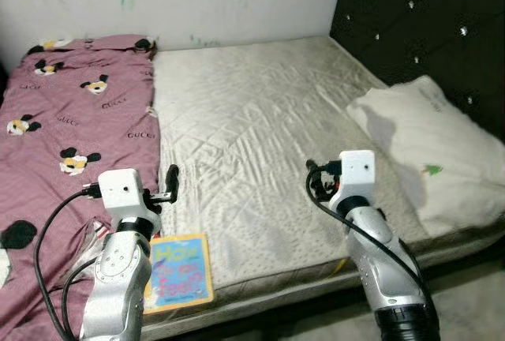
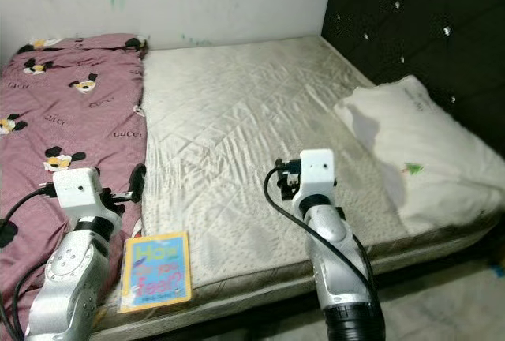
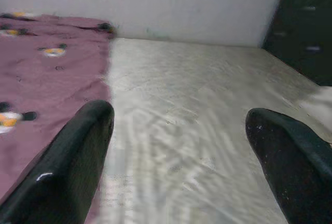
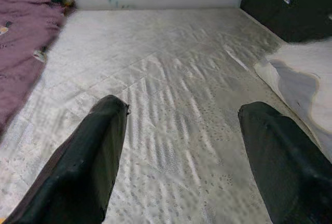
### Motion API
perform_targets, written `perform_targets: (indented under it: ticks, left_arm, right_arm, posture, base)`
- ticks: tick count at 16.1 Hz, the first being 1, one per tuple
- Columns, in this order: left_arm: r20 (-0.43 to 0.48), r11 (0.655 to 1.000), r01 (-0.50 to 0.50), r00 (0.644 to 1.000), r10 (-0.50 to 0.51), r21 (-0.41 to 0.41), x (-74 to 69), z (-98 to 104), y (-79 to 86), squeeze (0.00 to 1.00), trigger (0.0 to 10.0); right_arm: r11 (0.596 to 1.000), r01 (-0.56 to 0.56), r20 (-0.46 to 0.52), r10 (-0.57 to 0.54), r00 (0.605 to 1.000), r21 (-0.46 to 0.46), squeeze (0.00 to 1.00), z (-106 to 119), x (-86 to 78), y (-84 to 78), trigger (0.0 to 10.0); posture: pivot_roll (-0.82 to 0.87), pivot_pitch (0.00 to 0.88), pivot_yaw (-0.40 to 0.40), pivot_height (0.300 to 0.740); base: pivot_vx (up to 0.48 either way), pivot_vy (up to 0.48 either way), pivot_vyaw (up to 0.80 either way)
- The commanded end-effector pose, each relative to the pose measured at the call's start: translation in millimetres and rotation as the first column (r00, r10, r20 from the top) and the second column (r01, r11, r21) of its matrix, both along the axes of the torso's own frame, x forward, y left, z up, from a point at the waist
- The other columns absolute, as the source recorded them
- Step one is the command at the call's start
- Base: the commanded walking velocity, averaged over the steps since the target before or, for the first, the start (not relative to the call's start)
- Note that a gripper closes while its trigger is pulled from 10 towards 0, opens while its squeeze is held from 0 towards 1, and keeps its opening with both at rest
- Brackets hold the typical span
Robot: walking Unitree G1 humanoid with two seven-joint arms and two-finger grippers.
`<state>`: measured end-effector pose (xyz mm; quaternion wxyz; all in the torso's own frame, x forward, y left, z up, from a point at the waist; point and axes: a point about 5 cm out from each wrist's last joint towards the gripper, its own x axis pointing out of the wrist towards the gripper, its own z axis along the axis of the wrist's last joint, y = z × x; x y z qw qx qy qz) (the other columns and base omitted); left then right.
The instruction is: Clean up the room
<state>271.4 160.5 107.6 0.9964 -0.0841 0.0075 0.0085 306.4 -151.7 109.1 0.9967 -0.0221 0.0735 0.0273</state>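
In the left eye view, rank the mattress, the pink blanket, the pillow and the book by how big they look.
1. Mattress, largest.
2. Pink blanket.
3. Pillow.
4. Book, smallest, although it lies nearest the camera.

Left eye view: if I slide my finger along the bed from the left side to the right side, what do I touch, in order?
Pink cartoon-print blanket → colourful children's book at the near edge → bare cream quilted mattress → white pillow → black tufted headboard.
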Motion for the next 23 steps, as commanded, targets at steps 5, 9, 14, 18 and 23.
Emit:
perform_targets:
  ticks: [5, 9, 14, 18, 23]
  left_arm:
    - [0.000, 1.000, -0.002, 1.000, 0.002, 0.026, 1.4, 1, 4.1, 0.00, 10.0]
    - [-0.014, 1.000, -0.023, 1.000, 0.023, 0.010, 2.2, 0, 5.3, 0.00, 10.0]
    - [0.014, 0.999, -0.021, 1.000, 0.021, 0.026, 2.4, 3, 5.4, 0.00, 10.0]
    - [0.005, 1.000, -0.010, 1.000, 0.010, 0.005, 8.4, 2, 6.7, 0.00, 10.0]
    - [0.029, 1.000, 0.012, 1.000, -0.012, 0.010, 14.0, 9, 2.2, 0.00, 10.0]
  right_arm:
    - [1.000, -0.002, 0.020, 0.003, 1.000, -0.030, 0.00, 3, 1.6, 2.5, 10.0]
    - [1.000, -0.002, 0.010, 0.002, 1.000, -0.014, 0.00, 2, 1.0, 1.3, 10.0]
    - [1.000, -0.007, 0.008, 0.007, 1.000, -0.011, 0.00, 1, 1.5, 2.1, 10.0]
    - [1.000, -0.011, 0.008, 0.011, 1.000, -0.009, 0.00, 0, 1.8, 2.0, 10.0]
    - [0.999, 0.006, -0.032, -0.004, 0.999, 0.045, 0.00, -4, 2.4, 1.7, 10.0]
  posture:
    - [0.01, 0.039, 0.011, 0.740]
    - [0.01, 0.039, 0.011, 0.740]
    - [0.01, 0.031, 0.011, 0.740]
    - [0.01, 0.025, 0.010, 0.740]
    - [0.01, 0.025, 0.010, 0.740]
  base:
    - [0.000, 0.478, 0.37]
    - [0.000, 0.479, 0.00]
    - [0.000, 0.192, 0.00]
    - [0.000, 0.000, 0.00]
    - [0.000, 0.000, -0.32]
